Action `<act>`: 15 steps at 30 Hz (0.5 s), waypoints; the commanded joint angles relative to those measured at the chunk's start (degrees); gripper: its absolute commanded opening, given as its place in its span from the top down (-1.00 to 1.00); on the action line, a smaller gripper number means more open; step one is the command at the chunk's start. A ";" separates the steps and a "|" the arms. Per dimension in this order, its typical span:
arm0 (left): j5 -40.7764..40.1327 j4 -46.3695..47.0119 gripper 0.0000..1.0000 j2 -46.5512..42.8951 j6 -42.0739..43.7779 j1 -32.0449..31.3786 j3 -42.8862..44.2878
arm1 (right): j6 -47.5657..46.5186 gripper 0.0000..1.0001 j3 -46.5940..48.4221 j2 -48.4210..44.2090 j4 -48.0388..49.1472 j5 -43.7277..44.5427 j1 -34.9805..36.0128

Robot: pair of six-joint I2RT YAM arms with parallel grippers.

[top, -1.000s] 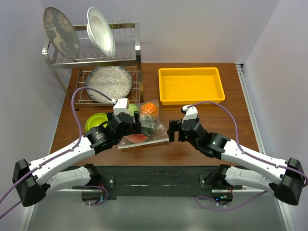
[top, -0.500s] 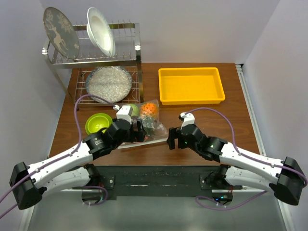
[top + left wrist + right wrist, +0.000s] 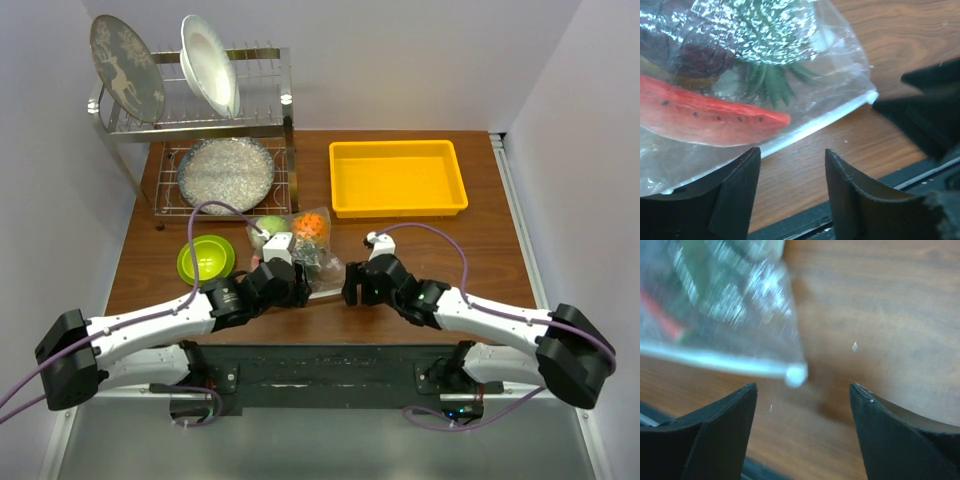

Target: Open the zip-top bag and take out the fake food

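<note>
The clear zip-top bag [image 3: 312, 255] lies on the wooden table, its zip strip [image 3: 810, 126] along the near edge. Inside it I see a red watermelon slice [image 3: 705, 117], an orange pineapple [image 3: 311, 226] with green leaves [image 3: 772, 80], a dark purple-red ball [image 3: 702, 60] and a green round fruit [image 3: 271, 227]. My left gripper [image 3: 296, 291] is open, low at the bag's near edge, jaws apart just short of the strip [image 3: 790, 170]. My right gripper [image 3: 350, 287] is open at the bag's near right corner [image 3: 796, 374], which lies just beyond the gap between the jaws [image 3: 802, 405].
A lime-green bowl [image 3: 205, 257] sits left of the bag. A yellow tray [image 3: 397, 177] is at the back right. A dish rack [image 3: 200, 130] with plates stands at the back left. The table's near edge with a black rail [image 3: 330, 360] is right below both grippers.
Both grippers have come down and toward the near edge of the bag, the left to its front edge, the right to its right corner. The bag has not moved.
</note>
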 commanded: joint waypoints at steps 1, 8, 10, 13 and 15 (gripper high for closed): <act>-4.12 0.44 -0.14 1.61 -0.53 -0.23 3.06 | 0.99 -0.43 0.53 3.76 10.33 -10.33 -7.42; -4.83 -0.26 0.04 4.25 2.46 0.65 4.12 | 4.68 -0.31 -0.52 8.16 15.80 -15.35 -9.45; -4.30 0.09 0.07 4.69 2.90 0.74 4.29 | 6.51 -0.26 -1.75 9.74 17.99 -16.58 -9.54; -3.51 0.18 0.14 5.48 3.34 0.91 4.73 | 8.63 -0.17 -2.90 12.29 22.73 -18.87 -9.71; -2.72 0.35 0.20 5.75 3.52 0.82 4.73 | 9.34 -0.07 -3.69 12.99 23.88 -19.31 -9.63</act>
